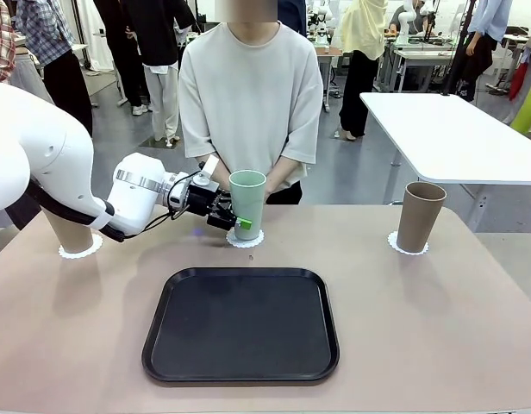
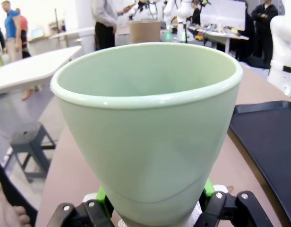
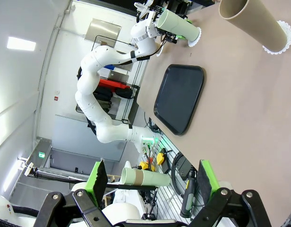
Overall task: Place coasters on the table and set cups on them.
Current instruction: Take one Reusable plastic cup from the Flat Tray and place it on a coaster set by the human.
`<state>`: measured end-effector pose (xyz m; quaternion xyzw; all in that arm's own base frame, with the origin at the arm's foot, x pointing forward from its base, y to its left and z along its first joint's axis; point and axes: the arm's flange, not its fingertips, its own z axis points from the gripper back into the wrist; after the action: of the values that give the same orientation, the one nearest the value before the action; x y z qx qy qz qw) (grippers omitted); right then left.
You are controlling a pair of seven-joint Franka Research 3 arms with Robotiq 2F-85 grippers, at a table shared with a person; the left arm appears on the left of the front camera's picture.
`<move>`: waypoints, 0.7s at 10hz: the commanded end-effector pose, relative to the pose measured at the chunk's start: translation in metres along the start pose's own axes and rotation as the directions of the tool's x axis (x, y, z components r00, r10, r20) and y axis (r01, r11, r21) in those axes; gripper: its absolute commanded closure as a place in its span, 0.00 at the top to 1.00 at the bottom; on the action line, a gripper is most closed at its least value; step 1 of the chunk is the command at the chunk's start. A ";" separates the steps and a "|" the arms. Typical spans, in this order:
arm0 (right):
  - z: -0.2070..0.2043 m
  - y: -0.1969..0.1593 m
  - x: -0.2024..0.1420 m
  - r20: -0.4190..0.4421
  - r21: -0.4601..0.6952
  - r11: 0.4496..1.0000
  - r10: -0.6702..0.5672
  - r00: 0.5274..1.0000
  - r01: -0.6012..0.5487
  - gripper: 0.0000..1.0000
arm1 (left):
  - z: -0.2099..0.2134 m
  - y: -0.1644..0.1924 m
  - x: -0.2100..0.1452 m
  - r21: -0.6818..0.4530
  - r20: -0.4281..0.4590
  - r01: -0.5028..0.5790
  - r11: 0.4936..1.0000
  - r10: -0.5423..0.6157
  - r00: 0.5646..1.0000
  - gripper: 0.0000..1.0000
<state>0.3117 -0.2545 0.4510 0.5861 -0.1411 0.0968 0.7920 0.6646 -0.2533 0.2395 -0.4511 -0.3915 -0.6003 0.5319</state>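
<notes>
The left tool [image 1: 234, 219] is clamped low on the pale mint green tapered cup [image 1: 246, 200], standing on a white scalloped paper coaster [image 1: 246, 239] at the beige desk's [image 1: 438, 310] far middle, apparently seated. Next: release, withdraw without tipping it. The right tool [image 3: 150, 182] stands apart, empty.

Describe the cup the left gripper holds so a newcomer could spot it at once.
Find the black tray on the table. Just beyond its far edge, before the person, the green cup stands on a coaster, clamped in the left gripper. The other two cups are brown.
</notes>
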 end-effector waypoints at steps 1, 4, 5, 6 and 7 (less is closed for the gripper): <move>0.000 0.000 0.000 0.003 0.000 1.000 0.003 1.000 -0.003 1.00 | -0.003 0.010 0.000 -0.010 -0.005 -0.012 1.000 0.012 1.000 0.82; 0.000 0.000 0.000 0.003 0.000 1.000 0.003 1.000 -0.003 1.00 | -0.004 0.012 -0.004 -0.006 -0.011 -0.027 1.000 0.027 1.000 1.00; 0.000 0.000 0.000 0.003 0.000 1.000 0.003 1.000 -0.003 1.00 | -0.004 0.012 -0.003 -0.007 -0.013 -0.027 1.000 0.027 1.000 1.00; 0.000 0.000 0.000 0.003 0.000 1.000 0.003 1.000 -0.003 1.00 | -0.002 0.012 -0.003 -0.005 -0.015 -0.025 1.000 0.025 1.000 1.00; 0.000 0.000 0.000 0.003 0.000 1.000 0.003 1.000 -0.003 1.00 | 0.000 0.011 -0.002 0.003 -0.020 -0.030 1.000 0.030 0.999 1.00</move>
<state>0.3117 -0.2545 0.4510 0.5861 -0.1411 0.0969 0.7920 0.6675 -0.2533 0.2345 -0.4534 -0.3883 -0.5948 0.5383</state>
